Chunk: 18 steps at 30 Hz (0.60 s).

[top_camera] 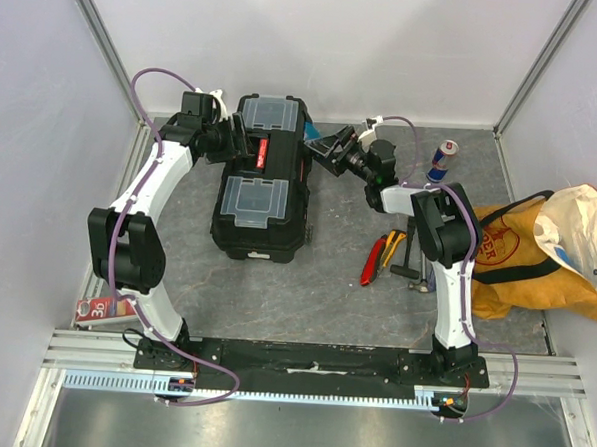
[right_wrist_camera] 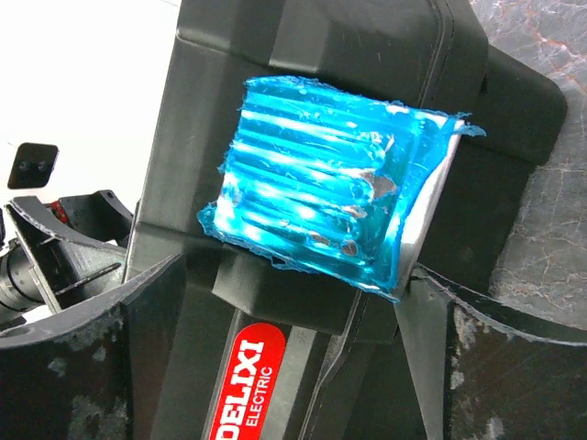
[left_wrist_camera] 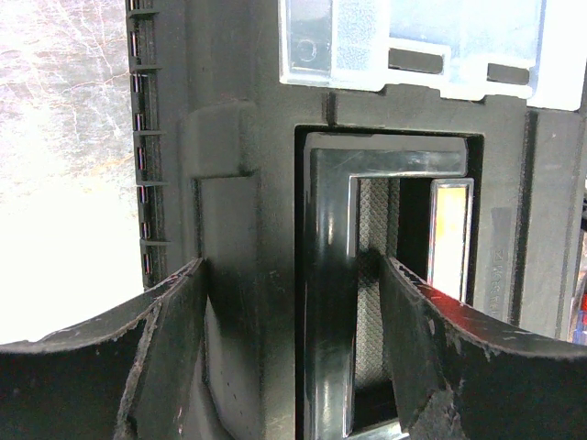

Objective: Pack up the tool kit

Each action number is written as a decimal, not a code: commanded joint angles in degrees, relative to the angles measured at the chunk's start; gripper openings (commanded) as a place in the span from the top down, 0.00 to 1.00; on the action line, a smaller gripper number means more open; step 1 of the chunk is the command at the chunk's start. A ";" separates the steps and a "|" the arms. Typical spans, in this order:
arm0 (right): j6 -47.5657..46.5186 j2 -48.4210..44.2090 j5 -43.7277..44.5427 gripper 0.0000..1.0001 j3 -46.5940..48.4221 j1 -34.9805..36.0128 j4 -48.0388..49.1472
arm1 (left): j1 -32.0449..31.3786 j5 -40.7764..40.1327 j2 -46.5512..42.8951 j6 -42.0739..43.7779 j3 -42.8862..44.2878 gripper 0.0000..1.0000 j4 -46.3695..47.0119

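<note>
Bracketing the shut toolbox (top_camera: 264, 177) on the table (top_camera: 325, 285) — left gripper (left_wrist_camera: 293, 302) spread open astride the handle (left_wrist_camera: 330, 275), seemingly to steady it, right gripper (right_wrist_camera: 292, 280) open around the latch (right_wrist_camera: 321, 188), probably to unclip it. Leaving tools (top_camera: 387, 256) loose to its right — unpacked.

We see a black toolbox (top_camera: 262, 177) with 2 clear lids (top_camera: 255, 199), a red label (right_wrist_camera: 240, 385) lettered in white, and a translucent bright blue latch (right_wrist_camera: 321, 197) with a ribbed face. The tools (top_camera: 387, 256) have red, yellow and black handles. The bag (top_camera: 536, 271) is yellow-orange with dark red print, the can (top_camera: 442, 161) blue and silver. The table (top_camera: 325, 295) is grey, marbled with paler veins. The left arm (top_camera: 156, 181) and right arm (top_camera: 453, 292) are white and black, their cables (top_camera: 146, 75) purple.
</note>
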 commanded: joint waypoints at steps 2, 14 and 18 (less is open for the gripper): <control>-2.27 -4.45 -1.31 0.11 -0.98 0.34 6.01 | -2.89 -2.83 8.57 2.30 -5.86 0.25 -12.89; -17.39 -6.21 4.31 0.42 1.56 1.30 -8.31 | -2.89 -2.21 9.10 2.66 -5.95 0.26 -12.72; -21.35 -6.12 8.35 0.42 3.15 2.88 -11.13 | -2.89 -0.63 9.01 2.48 -6.30 0.26 -12.19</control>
